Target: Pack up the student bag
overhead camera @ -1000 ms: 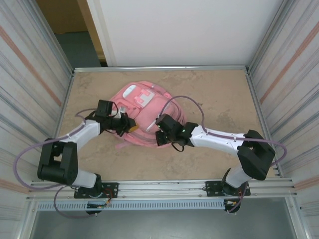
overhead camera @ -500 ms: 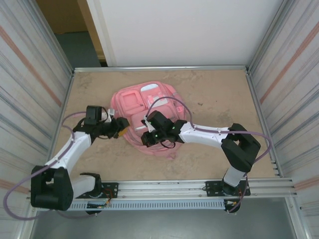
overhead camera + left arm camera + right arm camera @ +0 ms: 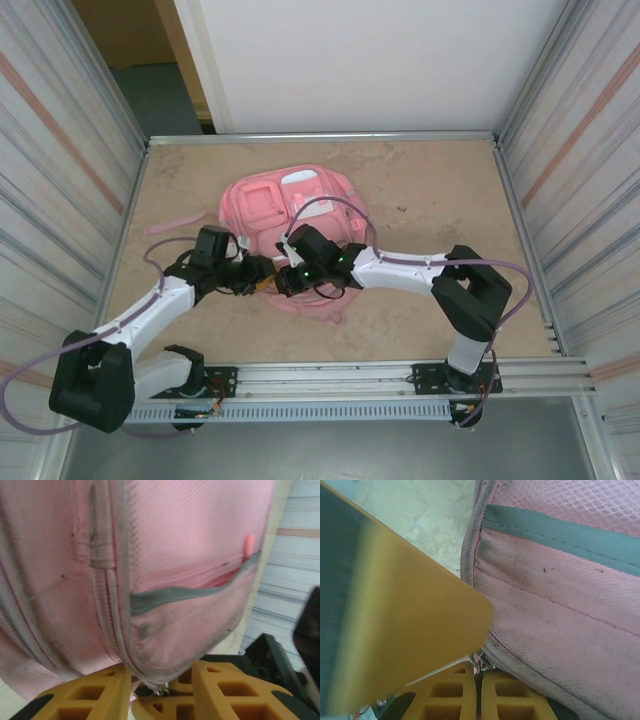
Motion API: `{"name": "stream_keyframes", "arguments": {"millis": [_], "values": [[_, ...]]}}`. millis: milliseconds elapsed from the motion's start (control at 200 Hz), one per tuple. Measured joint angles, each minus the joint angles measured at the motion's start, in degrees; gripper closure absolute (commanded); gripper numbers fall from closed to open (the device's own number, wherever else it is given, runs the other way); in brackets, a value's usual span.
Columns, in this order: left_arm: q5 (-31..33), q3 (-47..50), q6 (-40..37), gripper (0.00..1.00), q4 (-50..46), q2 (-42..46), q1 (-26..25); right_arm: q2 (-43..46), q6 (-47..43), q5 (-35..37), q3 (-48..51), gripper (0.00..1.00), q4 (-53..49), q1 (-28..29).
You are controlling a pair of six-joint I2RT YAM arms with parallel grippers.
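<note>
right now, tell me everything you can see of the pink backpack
The student bag is a pink fabric backpack lying flat on the tan table, front up, with zippered pockets, a white patch, grey trim and mesh panels. A strap trails left. At its near edge the left tool straddles a corner with a metal zipper pull, jaws apart; the shut right tool meets that edge too.

Beige mottled tabletop (image 3: 440, 180), white back panel (image 3: 360, 60), ribbed metal side walls (image 3: 70, 120) with orange stripes (image 3: 50, 119), aluminium rail (image 3: 330, 372) along near edge.
</note>
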State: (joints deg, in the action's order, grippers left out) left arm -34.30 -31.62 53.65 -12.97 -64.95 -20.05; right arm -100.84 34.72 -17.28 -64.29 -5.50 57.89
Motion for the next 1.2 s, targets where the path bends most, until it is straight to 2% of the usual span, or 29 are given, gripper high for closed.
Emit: {"name": "stream_keyframes", "arguments": {"millis": [60, 165, 321, 456, 661, 792, 972, 1057, 1097, 1153, 1203], "values": [[0.1, 0.7, 0.8, 0.87, 1.6, -1.0, -0.2, -0.5, 0.7, 0.0, 0.0, 1.00, -0.5, 0.0], [-0.7, 0.7, 0.7, 1.00, 2.2, -2.1, 1.2, -1.1, 0.9, 0.8, 0.0, 1.00, -1.0, 0.2], [-3.5, 1.2, 0.3, 1.00, 1.9, -1.1, 4.9, -0.7, 0.1, 3.9, -0.6, 1.00, -1.0, 0.6], [-4.7, 1.3, -1.3, 1.00, -0.1, 1.4, 8.9, 3.3, -2.1, 6.8, 0.6, 1.00, -3.6, -0.5], [-5.1, 1.3, -4.3, 1.00, -2.5, 2.0, 14.8, 12.6, -4.2, 9.1, 8.4, 1.00, -9.2, -9.1], [-7.2, 0.4, -5.4, 1.00, -4.2, 1.0, 17.2, 15.1, -5.3, 9.6, 10.7, 1.00, -10.5, -14.0], [-12.1, -1.8, -4.9, 1.00, -4.0, -3.5, 20.2, 16.9, -5.6, 8.2, 10.4, 1.00, -10.8, -15.1], [-11.7, -5.0, -5.1, 0.85, -5.2, -6.0, 20.6, 16.9, -5.2, 7.8, 9.9, 1.00, -11.3, -14.4], [-11.0, -7.0, -5.4, 0.76, -6.0, -7.1, 20.8, 16.9, -4.9, 7.9, 9.7, 1.00, -11.3, -13.7], [-9.8, -10.3, -5.3, 0.55, -6.6, -8.9, 21.6, 16.9, -3.5, 8.1, 8.9, 1.00, -11.9, -12.4], [-9.6, -13.0, -5.5, 0.47, -6.6, -9.8, 22.3, 16.4, -2.1, 7.8, 7.8, 1.00, -12.7, -11.0]]}}
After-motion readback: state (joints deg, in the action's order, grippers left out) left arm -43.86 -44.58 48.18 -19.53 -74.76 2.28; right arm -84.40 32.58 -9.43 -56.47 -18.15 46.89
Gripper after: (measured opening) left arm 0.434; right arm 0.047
